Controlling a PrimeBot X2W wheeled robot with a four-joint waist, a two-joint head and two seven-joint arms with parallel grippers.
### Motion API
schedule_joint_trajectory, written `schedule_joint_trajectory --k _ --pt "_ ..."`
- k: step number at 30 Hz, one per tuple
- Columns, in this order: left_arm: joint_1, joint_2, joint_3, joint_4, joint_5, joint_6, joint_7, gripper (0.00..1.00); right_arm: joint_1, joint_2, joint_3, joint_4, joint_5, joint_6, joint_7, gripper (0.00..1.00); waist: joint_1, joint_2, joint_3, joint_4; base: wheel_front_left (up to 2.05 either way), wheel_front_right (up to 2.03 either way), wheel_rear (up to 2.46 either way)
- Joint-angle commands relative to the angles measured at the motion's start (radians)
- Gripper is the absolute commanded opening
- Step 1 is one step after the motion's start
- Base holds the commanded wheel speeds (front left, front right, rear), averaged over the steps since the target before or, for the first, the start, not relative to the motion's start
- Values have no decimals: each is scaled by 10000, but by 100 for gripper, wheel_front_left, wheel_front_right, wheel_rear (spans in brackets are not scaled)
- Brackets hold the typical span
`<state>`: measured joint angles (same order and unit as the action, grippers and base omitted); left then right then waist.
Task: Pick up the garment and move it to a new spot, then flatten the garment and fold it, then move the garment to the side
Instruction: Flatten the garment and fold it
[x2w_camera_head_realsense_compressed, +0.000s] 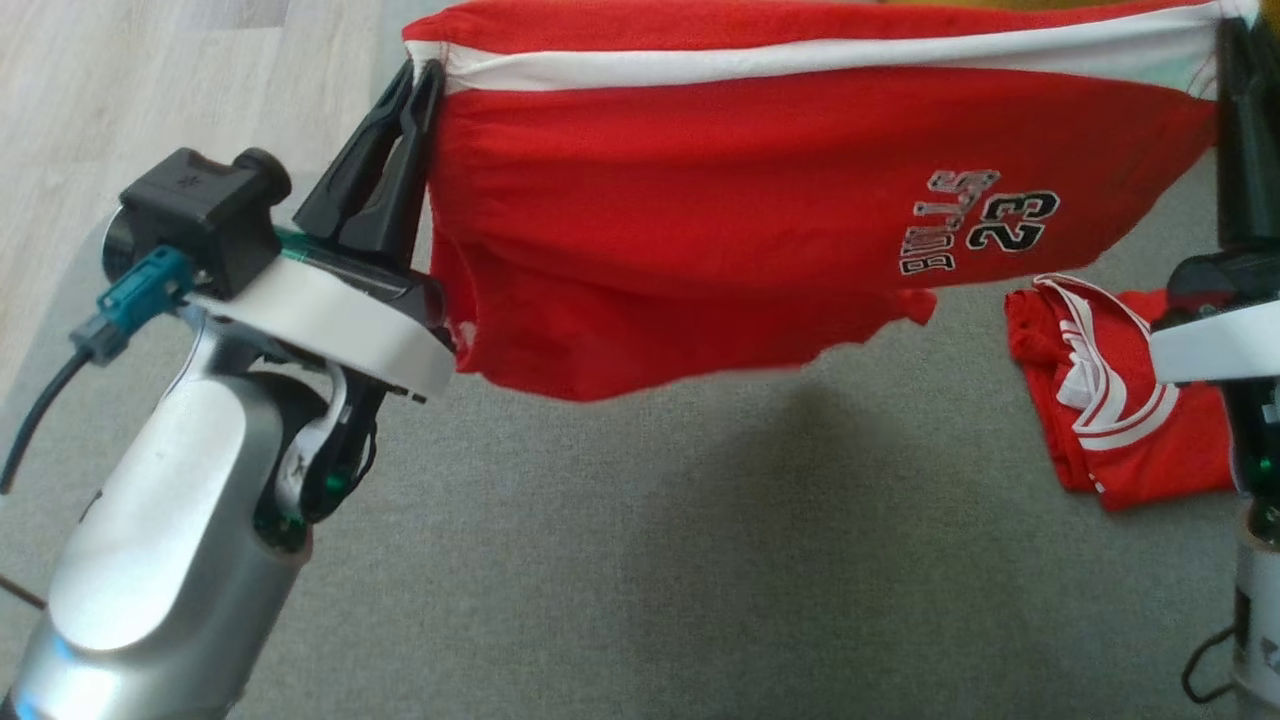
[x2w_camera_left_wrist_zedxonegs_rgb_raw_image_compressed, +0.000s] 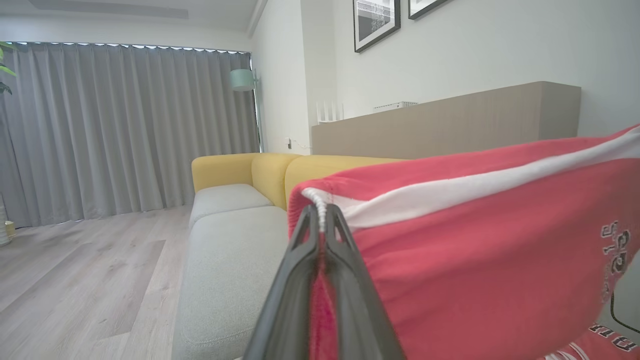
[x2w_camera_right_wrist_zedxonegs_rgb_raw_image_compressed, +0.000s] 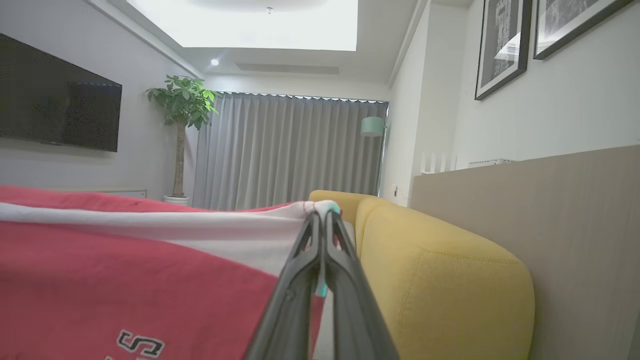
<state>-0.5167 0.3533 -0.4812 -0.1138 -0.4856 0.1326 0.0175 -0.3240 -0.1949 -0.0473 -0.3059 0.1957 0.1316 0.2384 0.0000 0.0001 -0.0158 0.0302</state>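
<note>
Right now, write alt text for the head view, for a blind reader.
A red garment with a white stripe and sideways "BULLS 23" lettering hangs stretched above a grey surface, its top corners held by the left gripper and right gripper, jaws shut. A smaller red-and-white garment lies at right.

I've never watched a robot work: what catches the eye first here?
A red garment with a white band, printed 23, hangs stretched in the air between the left gripper and right gripper, each shut on a top corner. Below it to the right, a second red garment lies on the grey surface.
</note>
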Motion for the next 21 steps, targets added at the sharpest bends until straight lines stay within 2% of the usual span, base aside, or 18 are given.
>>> schedule_joint_trajectory --k 1,6,11,15,16,21 --pt "-387 363 549 -306 -18 74 52 0 -567 3 84 -340 85 -9 67 0 0 -1 2 3 0 0 0" --pt "-460 179 610 67 -279 30 -73 0 -799 71 81 194 109 -9 132 0 0 -1 138 5 0 0 0" --pt "-1576 -300 697 1364 -508 -304 -484 0 -2161 -5 277 1695 147 -9 -137 0 0 -1 796 29 0 0 0" --pt "-3184 -866 783 3304 -551 -653 -1075 0 -4163 -10 623 3618 140 -9 -609 0 0 -1 1454 76 0 0 0" --pt "-4080 -1154 853 4425 -481 -768 -1551 0 -5229 -2 830 4670 -19 -9 -1028 0 0 -1 1717 117 0 0 0" --pt "-6022 -1857 864 7277 -192 -1044 -2520 0 -7591 442 1172 7486 -288 -9 -2283 0 0 -1 1997 149 0 0 0"
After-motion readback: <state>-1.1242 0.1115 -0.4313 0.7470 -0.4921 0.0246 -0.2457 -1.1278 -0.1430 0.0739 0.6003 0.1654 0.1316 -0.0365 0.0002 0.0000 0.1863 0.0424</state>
